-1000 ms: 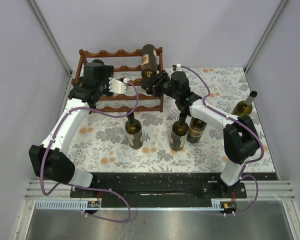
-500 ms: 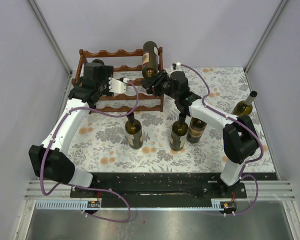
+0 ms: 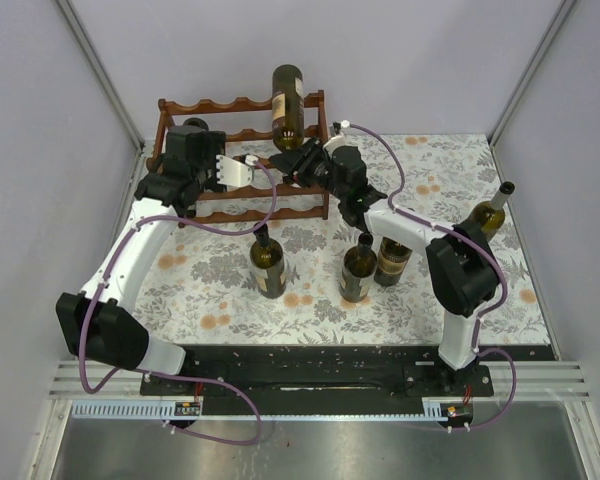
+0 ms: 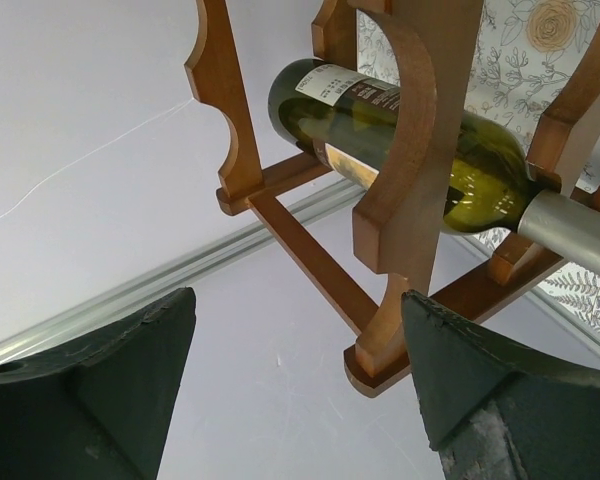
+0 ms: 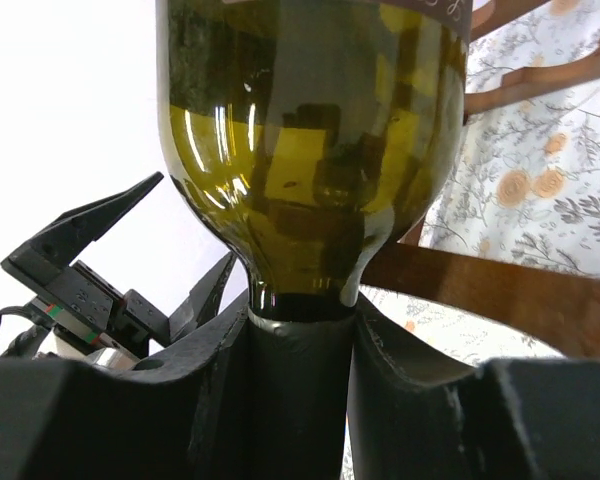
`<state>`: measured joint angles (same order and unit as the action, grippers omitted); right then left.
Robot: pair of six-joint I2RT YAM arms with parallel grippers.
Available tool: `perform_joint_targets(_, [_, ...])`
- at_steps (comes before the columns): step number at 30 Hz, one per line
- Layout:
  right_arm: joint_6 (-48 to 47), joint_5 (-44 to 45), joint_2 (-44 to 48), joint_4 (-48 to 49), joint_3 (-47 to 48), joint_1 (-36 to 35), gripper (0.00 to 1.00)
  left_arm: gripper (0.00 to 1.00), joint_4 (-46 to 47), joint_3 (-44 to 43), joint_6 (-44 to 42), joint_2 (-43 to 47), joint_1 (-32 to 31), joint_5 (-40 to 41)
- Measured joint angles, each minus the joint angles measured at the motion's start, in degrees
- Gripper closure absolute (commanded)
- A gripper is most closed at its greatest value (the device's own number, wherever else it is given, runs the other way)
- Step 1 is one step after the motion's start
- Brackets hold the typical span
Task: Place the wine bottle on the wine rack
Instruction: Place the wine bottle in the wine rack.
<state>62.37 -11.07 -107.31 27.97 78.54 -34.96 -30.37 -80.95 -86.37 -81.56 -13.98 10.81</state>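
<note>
The dark green labelled wine bottle [image 3: 285,100] lies tilted over the right end of the reddish-brown scalloped wine rack [image 3: 205,106], base past its back rail.

The wine rack [image 3: 195,105] fills the table's [image 3: 180,280] far left corner, with the left gripper [image 3: 242,172] close before it and the held wine bottle [image 3: 285,100] over its right end. You can pass between the lone bottle [image 3: 269,262] and the twin bottles [image 3: 358,270] mid-table. The far-right bottle [image 3: 488,212] stands near the right wall [image 3: 570,150].
</note>
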Motion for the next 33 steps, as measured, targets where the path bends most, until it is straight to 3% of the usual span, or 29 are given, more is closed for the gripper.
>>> perform_joint_targets(14, [2.1,-1.1,-2.2,3.6,0.9,-0.3,0.88,0.14,-0.7,0.0,0.5,0.2,0.0,0.0])
perform_joint_targets(19, [3.7,-1.7,-1.9,3.2,0.9,-0.3,0.99,0.14,-0.7,0.0,1.3,0.2,0.0,0.0])
perform_joint_targets(22, [3.7,-2.0,-1.7,3.1,0.8,-0.1,1.00,0.14,-1.5,-0.6,2.9,0.2,0.0,-0.3])
perform_joint_targets(33, [-3.5,-7.5,2.4,0.2,-2.5,2.5,1.00,0.09,-6.2,-14.5,16.6,-0.9,0.0,-6.9])
